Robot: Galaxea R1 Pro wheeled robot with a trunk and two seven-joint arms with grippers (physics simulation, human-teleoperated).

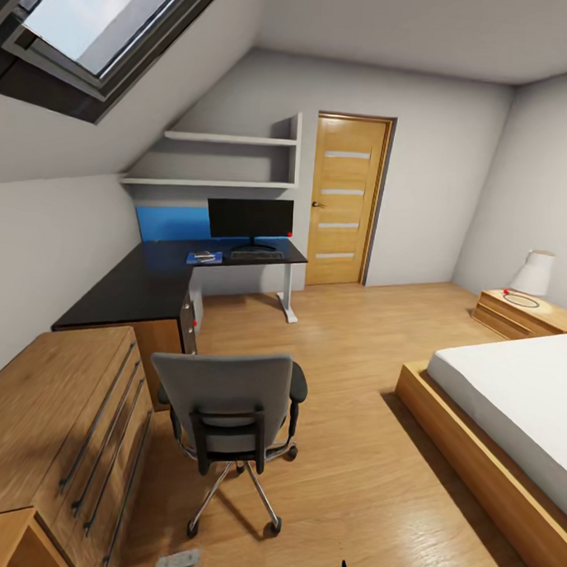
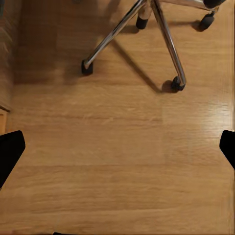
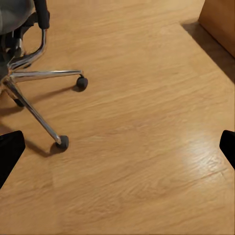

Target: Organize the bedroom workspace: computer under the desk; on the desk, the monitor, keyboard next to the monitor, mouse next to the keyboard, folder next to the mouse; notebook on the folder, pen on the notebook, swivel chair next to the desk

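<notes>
Straight ahead of both arms stood the swivel chair (image 1: 228,413), back toward the robot, well apart from the desk (image 1: 151,282) beyond it. Left gripper (image 2: 117,149) and right gripper (image 3: 117,152) hung spread wide, empty, left slightly nearer.

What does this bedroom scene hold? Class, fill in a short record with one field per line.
room: attic bedroom, wood floor
swivel chair: on the floor, back toward the camera, apart from the desk
desk: L-shaped, black top
monitor: on the desk
folder: blue, on the desk beside the keyboard
left gripper: fingers spread, empty
right gripper: fingers spread, empty
</notes>
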